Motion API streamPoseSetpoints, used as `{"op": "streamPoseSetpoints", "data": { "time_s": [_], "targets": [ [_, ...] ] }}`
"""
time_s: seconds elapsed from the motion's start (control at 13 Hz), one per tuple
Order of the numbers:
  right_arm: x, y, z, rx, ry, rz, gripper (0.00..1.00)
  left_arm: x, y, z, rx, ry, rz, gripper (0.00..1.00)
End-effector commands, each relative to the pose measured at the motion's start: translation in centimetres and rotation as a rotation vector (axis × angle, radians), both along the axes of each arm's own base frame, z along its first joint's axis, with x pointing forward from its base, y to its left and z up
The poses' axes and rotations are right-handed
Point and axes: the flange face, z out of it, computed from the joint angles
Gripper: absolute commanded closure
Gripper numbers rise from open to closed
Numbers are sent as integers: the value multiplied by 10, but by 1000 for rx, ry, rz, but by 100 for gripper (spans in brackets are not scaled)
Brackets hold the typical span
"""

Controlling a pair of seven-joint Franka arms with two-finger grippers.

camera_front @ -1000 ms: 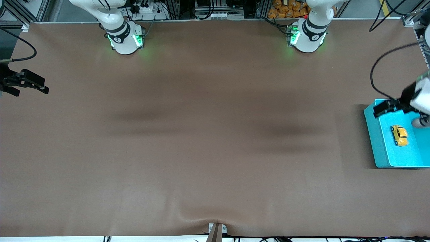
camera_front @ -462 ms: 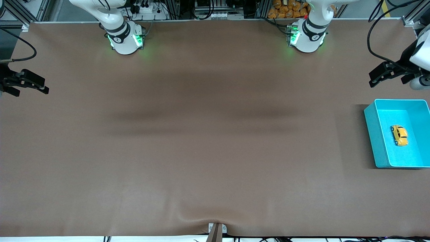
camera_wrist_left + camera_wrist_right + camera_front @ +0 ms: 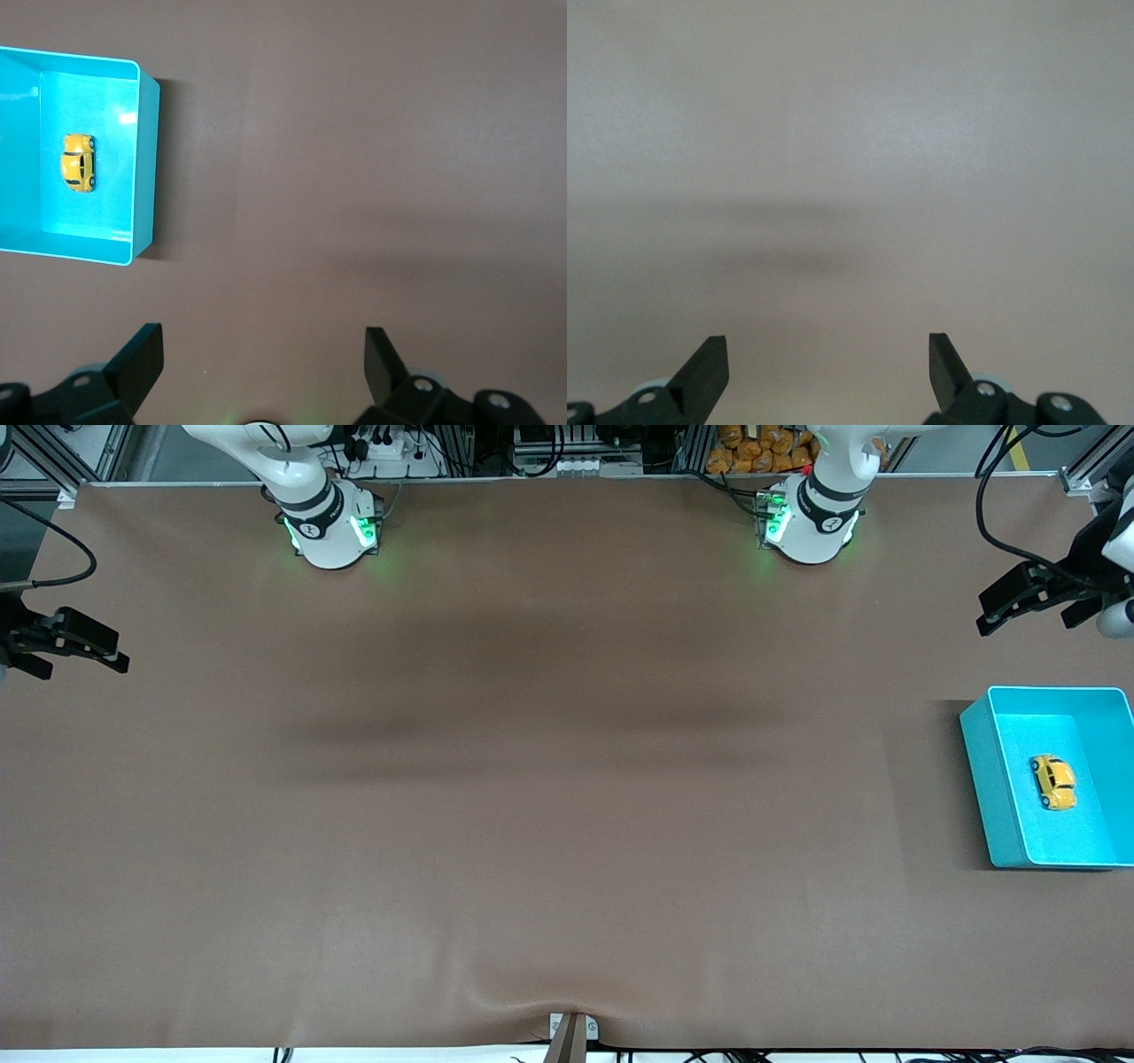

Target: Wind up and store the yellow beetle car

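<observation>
The yellow beetle car [image 3: 1052,782] lies on the floor of the turquoise bin [image 3: 982,779] at the left arm's end of the table, on its wheels. In the left wrist view the car [image 3: 78,162] shows inside the bin [image 3: 147,159]. My left gripper [image 3: 988,613] hangs open and empty over bare brown table beside the bin, clear of its rim; its jaws [image 3: 263,350] stand wide apart. My right gripper [image 3: 117,651] waits open and empty over the table's edge at the right arm's end, with only bare table under it [image 3: 828,354].
A brown mat [image 3: 532,779] covers the whole table. A small metal bracket [image 3: 573,1032] sits at the edge nearest the front camera. A black cable [image 3: 997,522] loops above the table near the left gripper. Both arm bases [image 3: 330,527] [image 3: 808,522] stand along the top edge.
My left gripper has risen from over the bin and drawn back over bare table, toward the bases' side. The car stays in the bin. The right arm has not moved.
</observation>
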Motion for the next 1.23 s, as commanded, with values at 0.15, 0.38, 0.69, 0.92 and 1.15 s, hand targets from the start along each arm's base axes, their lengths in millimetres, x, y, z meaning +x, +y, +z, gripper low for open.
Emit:
{"op": "streamPoseSetpoints", "data": {
  "time_s": [0.15,0.38,0.69,0.92,1.15],
  "targets": [
    [-1,-1,4,0,-4,14,0,7,-23,-5,-34,33,-42,0],
    [-1,-1,6,-1,-10,19,0,6,-24,-4,-50,31,-40,0],
    [-1,0,7,-4,-12,23,0,6,-21,-7,-48,37,-41,0],
    [-1,1,7,-9,-14,26,0,6,-21,-8,-47,42,-59,0],
    [-1,1,7,-9,-14,26,0,4,-23,-10,-46,58,-83,0]
  ]
}}
